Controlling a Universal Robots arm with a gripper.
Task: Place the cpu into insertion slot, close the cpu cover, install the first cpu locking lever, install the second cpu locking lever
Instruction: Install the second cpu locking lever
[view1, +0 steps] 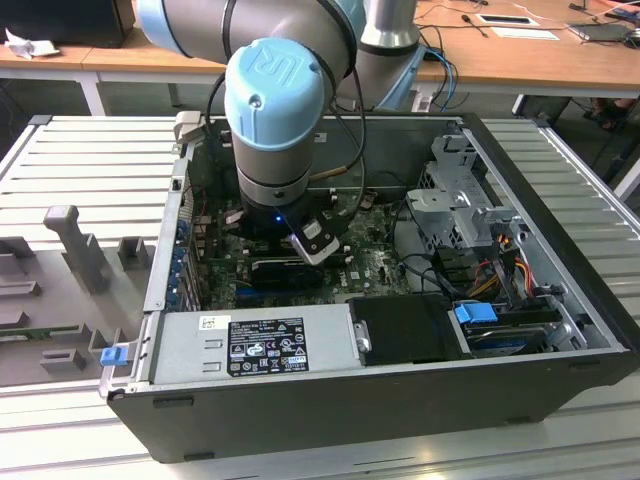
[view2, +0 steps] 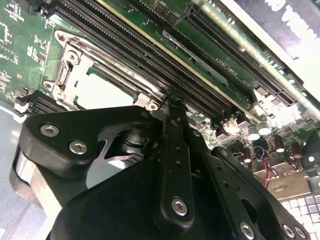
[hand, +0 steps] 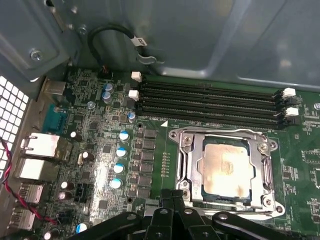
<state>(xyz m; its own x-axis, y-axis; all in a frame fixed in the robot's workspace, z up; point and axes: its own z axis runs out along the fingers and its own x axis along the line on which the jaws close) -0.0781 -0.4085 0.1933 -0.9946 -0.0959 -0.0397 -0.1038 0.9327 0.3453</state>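
Observation:
The cpu (hand: 225, 167) lies flat in the insertion slot (hand: 186, 176), its dull beige top showing through the window of the cpu cover (hand: 265, 170), which lies down over it. A thin wire lever (hand: 220, 131) runs along the socket side next to the memory slots. My gripper (hand: 173, 194) is shut, its narrow fingers pressed together just off the socket's near edge, close to one corner. In the second wrist view the gripper (view2: 172, 102) tip sits beside a corner of the cpu cover (view2: 75, 52), with the pale cpu (view2: 100, 92) behind it. The arm's wrist (view1: 275, 120) reaches down into the open case.
Long black memory slots (hand: 210, 100) run beside the socket. Capacitors (hand: 120, 150) and rear ports (hand: 40, 145) stand on the other side. A grey power supply (view1: 250, 345) and a drive cage (view1: 460, 200) crowd the case (view1: 560, 200). A long black card (view2: 280, 30) lies beyond the slots.

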